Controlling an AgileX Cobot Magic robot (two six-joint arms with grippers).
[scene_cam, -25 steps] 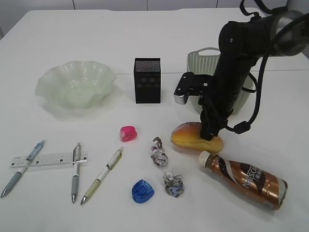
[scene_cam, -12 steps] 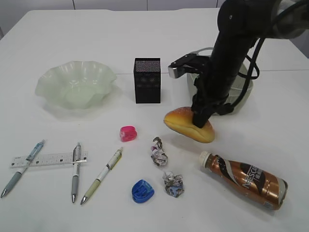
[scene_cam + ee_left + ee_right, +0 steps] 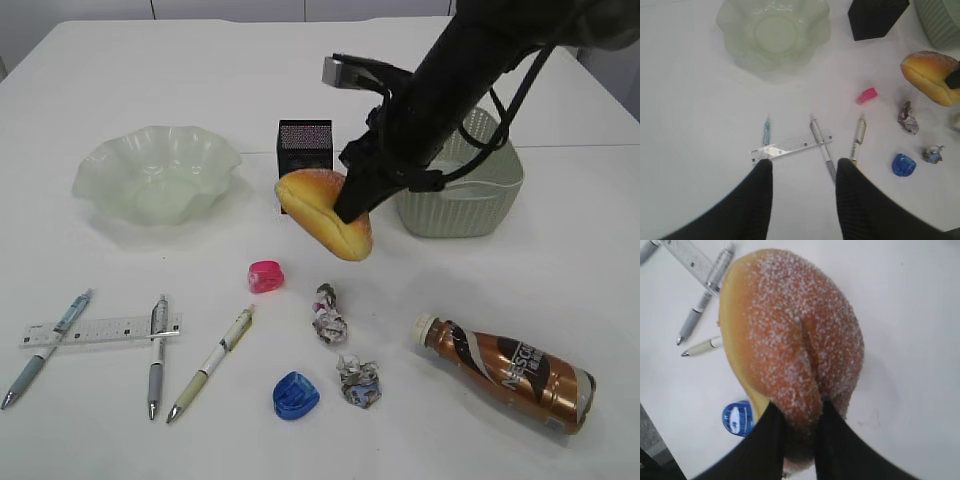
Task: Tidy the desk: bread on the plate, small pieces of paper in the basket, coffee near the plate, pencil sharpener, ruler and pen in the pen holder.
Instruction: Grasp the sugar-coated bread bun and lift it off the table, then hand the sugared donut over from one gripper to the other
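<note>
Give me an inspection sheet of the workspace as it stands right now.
Surface: white desk, dry, unmarked.
Job's things: golden-brown bread lifted off the desk; pale green ruffled plate empty; grey-green basket; black mesh pen holder; brown coffee bottle lying down; two paper wads; ruler across pens; pink and blue sharpeners.
Clutter: none.
End effectors: right end effector shut on bread; left end effector open, empty.
Cables: black loops on right arm.
Surroundings: nothing seen.

Golden-brown bread (image 3: 322,210) tilted, in the air between plate (image 3: 158,178) and basket (image 3: 470,195)
</note>
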